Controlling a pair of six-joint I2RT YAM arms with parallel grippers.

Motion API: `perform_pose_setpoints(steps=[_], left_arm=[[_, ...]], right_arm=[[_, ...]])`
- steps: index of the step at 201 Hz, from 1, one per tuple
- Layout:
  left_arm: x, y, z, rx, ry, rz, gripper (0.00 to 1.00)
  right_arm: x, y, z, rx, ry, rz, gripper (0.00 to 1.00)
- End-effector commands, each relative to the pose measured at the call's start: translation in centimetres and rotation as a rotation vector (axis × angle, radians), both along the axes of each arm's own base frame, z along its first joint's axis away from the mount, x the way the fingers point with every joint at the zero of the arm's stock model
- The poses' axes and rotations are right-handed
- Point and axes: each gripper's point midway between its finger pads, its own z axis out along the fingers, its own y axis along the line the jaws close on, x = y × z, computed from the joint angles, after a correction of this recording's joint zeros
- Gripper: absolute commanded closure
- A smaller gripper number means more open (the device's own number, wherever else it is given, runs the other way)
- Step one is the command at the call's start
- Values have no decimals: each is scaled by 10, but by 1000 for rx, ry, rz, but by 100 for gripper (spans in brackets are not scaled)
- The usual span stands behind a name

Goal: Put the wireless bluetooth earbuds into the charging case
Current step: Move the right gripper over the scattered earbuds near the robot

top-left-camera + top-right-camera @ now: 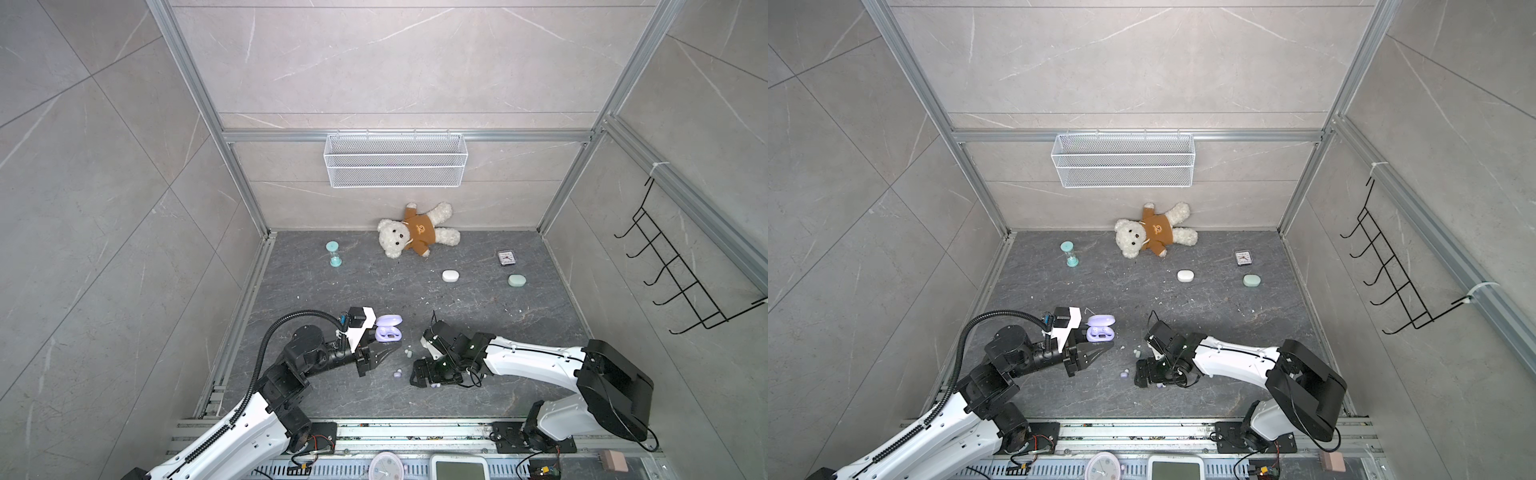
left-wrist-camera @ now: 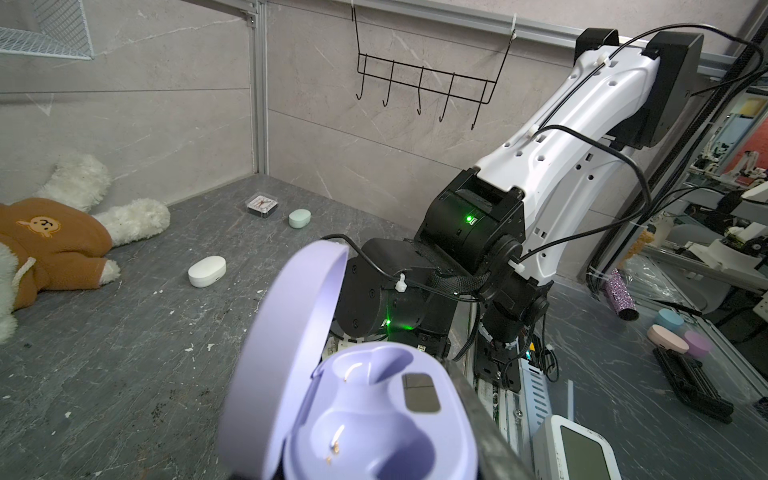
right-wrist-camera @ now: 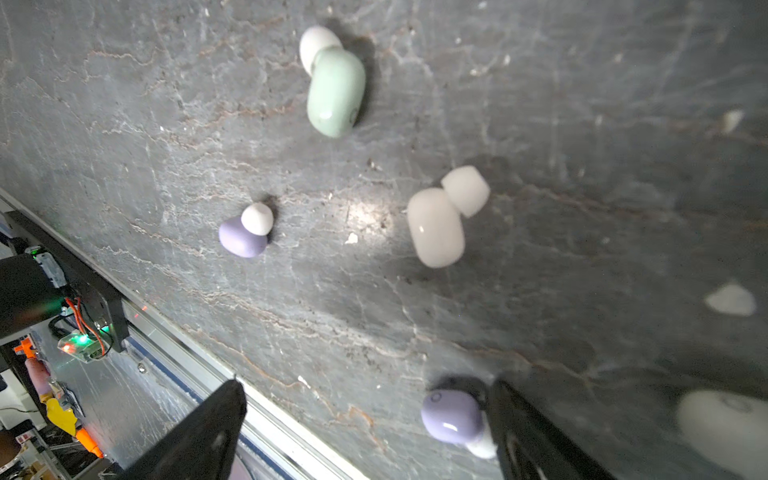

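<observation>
Grey marbled wall panels (image 1: 395, 62), dark perhaps slate floor (image 1: 374, 299), white wire basket (image 1: 395, 160), black hooks (image 2: 428, 79)

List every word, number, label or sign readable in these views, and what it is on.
No text can be read.
On the small clock: dial marks too small to read.
On the teddy bear's brown sweater: a bear-face emblem, no words.
On the digital display: blank screen.

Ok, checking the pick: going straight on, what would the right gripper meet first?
Likely the tabletop, with the lilac earbud between its open jaws, close against one; depth is unclear.
</observation>
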Motion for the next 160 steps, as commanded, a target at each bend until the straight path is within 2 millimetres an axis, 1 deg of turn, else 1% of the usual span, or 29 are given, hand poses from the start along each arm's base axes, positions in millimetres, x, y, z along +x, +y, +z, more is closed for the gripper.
perform_pose_setpoints(steps=[1,34,73,109,139,160], left_arm=[[-1,1,27,-50,-47,-1,85],[-2,1,27,-50,-46,-3,85],[-2,1,28,-51,-46,-4,85],[-1,1,26,-50,-44,-4,85],[-2,1,27,-50,-46,-4,85],[-3,2,28,-51,-49,-4,85]], right_arm=[[-24,-19,-17,-76,88,-9,7],[-27,-19,-14,-68,90,-19,7],[-33,-13,-11,-51,99,-24,7],[-27,-16,-14,-55,69,-65,6],[-21,-15,-16,-15,61,-113,6],[-17,-20,-16,-5,44,-152,6]])
